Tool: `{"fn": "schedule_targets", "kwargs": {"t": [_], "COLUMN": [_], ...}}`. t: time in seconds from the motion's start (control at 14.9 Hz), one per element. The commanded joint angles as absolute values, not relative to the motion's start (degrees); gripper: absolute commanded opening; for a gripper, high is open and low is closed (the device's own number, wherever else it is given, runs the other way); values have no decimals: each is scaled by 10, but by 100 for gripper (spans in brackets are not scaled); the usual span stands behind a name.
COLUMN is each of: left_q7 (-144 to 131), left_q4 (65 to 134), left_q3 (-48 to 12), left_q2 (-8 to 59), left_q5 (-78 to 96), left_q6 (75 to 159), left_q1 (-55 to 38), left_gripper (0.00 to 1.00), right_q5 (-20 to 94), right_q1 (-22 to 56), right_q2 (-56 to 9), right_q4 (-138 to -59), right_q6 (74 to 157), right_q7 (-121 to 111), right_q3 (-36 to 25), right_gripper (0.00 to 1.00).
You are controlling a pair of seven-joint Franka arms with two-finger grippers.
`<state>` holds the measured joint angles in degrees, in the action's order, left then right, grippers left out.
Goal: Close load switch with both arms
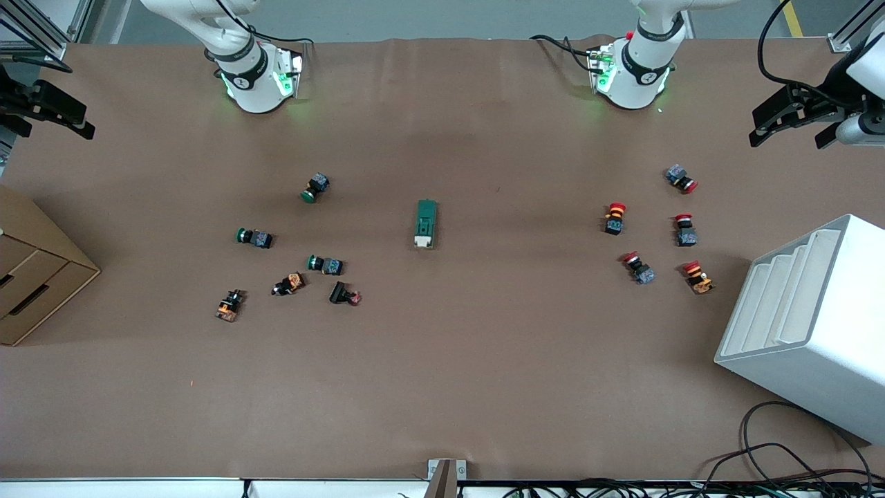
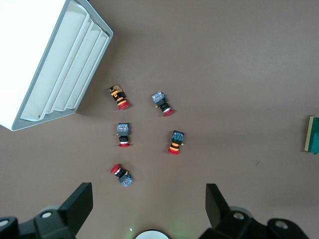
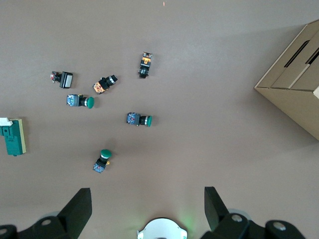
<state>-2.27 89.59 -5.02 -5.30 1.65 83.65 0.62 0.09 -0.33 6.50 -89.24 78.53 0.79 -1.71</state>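
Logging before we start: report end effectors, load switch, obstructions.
Left end effector and right end effector open, parked high at table ends. Load switch mid-table, untouched. Nothing beside it; push buttons lie well off toward both ends.

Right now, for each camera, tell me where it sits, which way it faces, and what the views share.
Front view: high across the table, facing both arm bases; left gripper and right gripper hang open at the table's ends.
Left wrist view: looks down past its own open fingers at red-capped buttons and white tray.
Right wrist view: looks down past its own open fingers at green-capped buttons and cardboard box.
Shared: the load switch shows in all three views.
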Motion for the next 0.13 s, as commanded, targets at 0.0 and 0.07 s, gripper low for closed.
{"fn": "schedule_targets", "kwargs": {"t": [0.0, 0.07], "left_q7": [-26, -27], "left_q4": [882, 881], "left_q3": [-53, -53], "left_q2": [-46, -46], "left_q5": [16, 16], "left_q6": [838, 838], "left_q1": [6, 4], "left_gripper": [100, 100], "right_q5": [-10, -9], "right_q1": [-11, -12], "right_q2": [59, 59], "right_q4": [-887, -890], "right_q6": [782, 781], "right_q7": [2, 3], "right_q3": [-8, -8], "right_gripper": [100, 100]}}
